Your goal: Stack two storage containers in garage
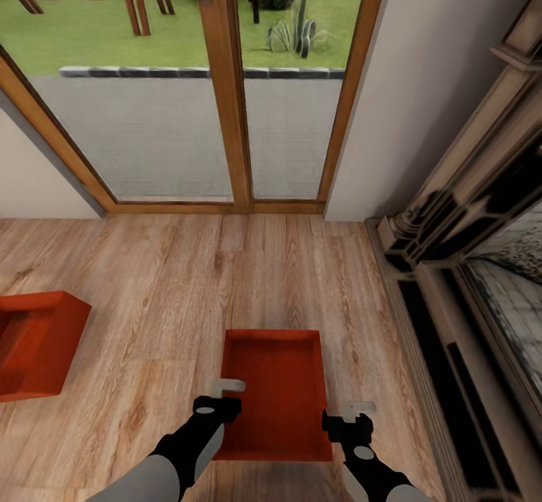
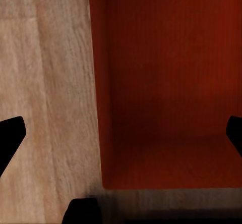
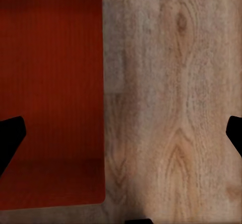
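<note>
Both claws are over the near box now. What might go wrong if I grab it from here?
1. Each open claw, left claw and right claw, straddles one side wall of the near container; uneven closing could tilt it.
2. The fireplace stands close on the right, so swinging the lifted container may clip it.
3. The second container lies left, in a turning path.

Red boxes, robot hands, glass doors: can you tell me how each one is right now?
Near storage container: open-topped, empty, flat on the wood floor between both grippers.
Far storage container: open-topped, on the floor, off to the left.
Left gripper: open, fingers straddling the near container's wall.
Right gripper: open, fingers straddling its other wall.
Glass doors: shut.
</note>
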Tool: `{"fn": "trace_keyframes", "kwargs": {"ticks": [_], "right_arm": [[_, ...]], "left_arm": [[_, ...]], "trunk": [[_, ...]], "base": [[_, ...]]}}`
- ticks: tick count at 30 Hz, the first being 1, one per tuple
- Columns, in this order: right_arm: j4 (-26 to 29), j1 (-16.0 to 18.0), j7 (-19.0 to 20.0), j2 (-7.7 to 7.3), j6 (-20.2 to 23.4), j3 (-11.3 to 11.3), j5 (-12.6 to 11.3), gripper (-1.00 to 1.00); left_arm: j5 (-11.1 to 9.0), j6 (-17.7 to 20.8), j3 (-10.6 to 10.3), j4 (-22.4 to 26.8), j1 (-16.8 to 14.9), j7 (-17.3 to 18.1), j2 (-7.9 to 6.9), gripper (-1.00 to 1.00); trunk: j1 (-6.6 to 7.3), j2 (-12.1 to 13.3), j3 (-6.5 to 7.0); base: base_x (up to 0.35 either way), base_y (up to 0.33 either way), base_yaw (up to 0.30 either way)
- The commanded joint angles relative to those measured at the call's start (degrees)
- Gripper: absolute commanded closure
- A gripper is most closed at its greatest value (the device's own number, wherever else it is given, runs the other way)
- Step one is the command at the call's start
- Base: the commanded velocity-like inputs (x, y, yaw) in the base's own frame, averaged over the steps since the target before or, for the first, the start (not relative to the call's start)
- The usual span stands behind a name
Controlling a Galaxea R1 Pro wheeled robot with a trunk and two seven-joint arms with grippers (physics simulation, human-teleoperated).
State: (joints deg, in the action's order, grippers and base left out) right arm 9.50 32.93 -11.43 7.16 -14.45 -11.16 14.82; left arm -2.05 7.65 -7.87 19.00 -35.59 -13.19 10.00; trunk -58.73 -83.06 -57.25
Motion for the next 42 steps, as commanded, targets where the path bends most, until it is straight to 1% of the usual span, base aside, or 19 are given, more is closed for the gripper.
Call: {"fn": "trace_keyframes", "kwargs": {"ticks": [1,7,15,17,23,38,40,42], "right_arm": [[-0.06,0.03,-0.15,0.04,-0.22,-0.44,0.66,-1.00],[-0.17,0.03,-0.01,0.00,-0.44,-0.28,1.03,-1.00],[-0.18,0.03,0.26,-0.04,-0.39,-0.27,0.97,-1.00],[-0.18,0.03,0.45,-0.10,-0.31,-0.27,0.93,-1.00],[-0.18,0.03,0.31,0.02,-0.68,-0.27,0.98,-1.00],[-0.25,0.03,0.02,0.26,-1.44,-0.17,1.66,-1.00],[-0.26,0.03,0.01,0.28,-1.87,-0.17,1.57,-1.00],[-0.26,0.03,0.04,0.30,-2.25,-0.18,1.49,-1.00]], "left_arm": [[-0.24,0.22,-0.39,0.05,-0.01,-0.38,0.00,-1.00],[-0.30,-0.14,-0.71,0.04,-0.01,-0.27,0.00,-1.00],[-0.70,-0.18,-0.60,-0.37,-0.01,-0.14,0.00,-1.00],[-1.22,-0.18,-0.57,-0.54,0.00,0.12,0.00,-1.00],[-1.84,-0.18,-0.48,-1.18,-0.01,-0.01,0.00,-1.00],[-1.84,-0.22,-0.39,-3.07,-0.01,-0.30,-0.20,-1.00],[-2.39,-0.41,-0.39,-3.10,-0.01,-0.29,-0.43,-1.00],[-3.86,-0.75,-0.39,-3.12,0.00,-0.30,-0.80,-1.00]], "trunk": [[0.00,-0.02,-0.03],[0.00,-0.02,-0.03],[0.00,-0.02,-0.03],[0.00,-0.02,-0.03],[0.00,-0.02,-0.03],[0.00,-0.02,-0.03],[0.00,-0.02,-0.03],[0.00,-0.02,-0.03]], "base": [[0.000,0.000,0.000],[0.000,0.000,0.000],[0.000,0.000,0.000],[0.000,0.000,0.000],[0.000,0.000,0.000],[0.000,0.000,0.000],[0.000,0.000,0.000],[0.000,0.000,0.000]]}}
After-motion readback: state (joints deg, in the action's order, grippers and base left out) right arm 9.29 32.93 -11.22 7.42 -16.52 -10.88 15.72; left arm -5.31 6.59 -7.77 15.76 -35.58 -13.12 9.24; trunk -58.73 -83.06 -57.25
